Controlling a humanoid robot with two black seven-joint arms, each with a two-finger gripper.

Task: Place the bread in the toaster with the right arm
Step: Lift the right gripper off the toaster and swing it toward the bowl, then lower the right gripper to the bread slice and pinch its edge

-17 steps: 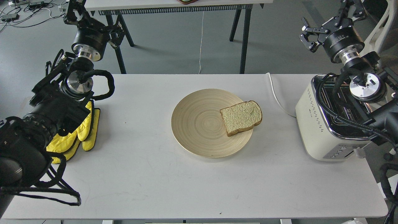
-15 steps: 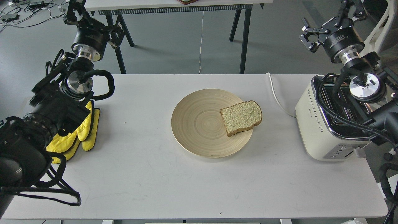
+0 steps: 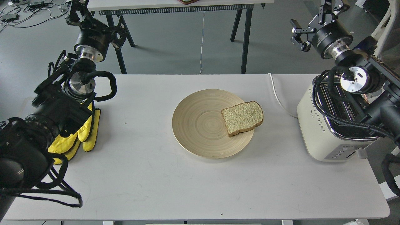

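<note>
The bread (image 3: pixel 242 117) lies flat on the right side of a round wooden plate (image 3: pixel 200 125) in the middle of the white table. The cream toaster (image 3: pixel 325 131) stands at the table's right edge, its chrome top partly hidden by my right arm (image 3: pixel 353 78). My right gripper (image 3: pixel 312 18) is raised high beyond the table's far edge, above and behind the toaster, open and empty. My left gripper (image 3: pixel 76 11) is up at the far left, dark and cut off by the frame's top edge.
Yellow gloves (image 3: pixel 78 134) lie at the table's left edge under my left arm. The toaster's white cord (image 3: pixel 276 93) runs over the back edge. A second table's black legs (image 3: pixel 245 37) stand behind.
</note>
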